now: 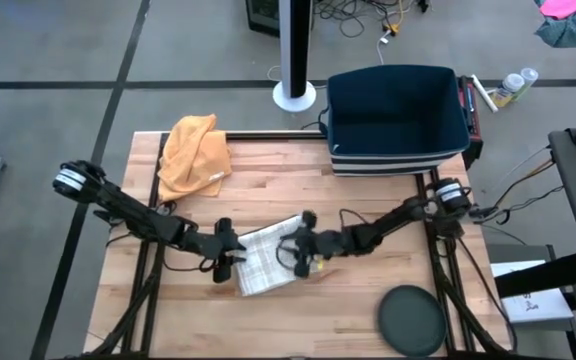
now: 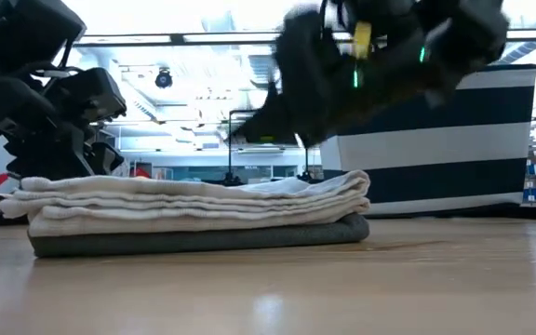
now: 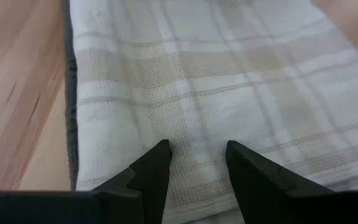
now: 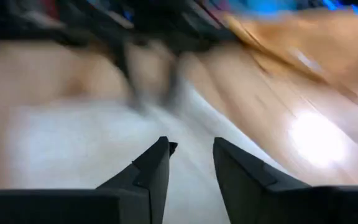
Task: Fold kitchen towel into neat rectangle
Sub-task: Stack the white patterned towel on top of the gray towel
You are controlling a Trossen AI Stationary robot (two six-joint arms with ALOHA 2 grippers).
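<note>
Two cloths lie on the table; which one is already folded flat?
The white checked towel between the two arms is folded in flat layers. The orange cloth at the far left corner lies crumpled in a heap.

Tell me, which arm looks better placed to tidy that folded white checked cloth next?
Probably the left. The left gripper sits low at the folded white checked towel, its open fingers over the fabric. The right gripper hovers above the towel's other end, blurred in its wrist view.

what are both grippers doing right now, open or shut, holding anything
left gripper: open, over the folded towel, holding nothing.
right gripper: fingers apart, nothing between them, over the towel's other end.
</note>
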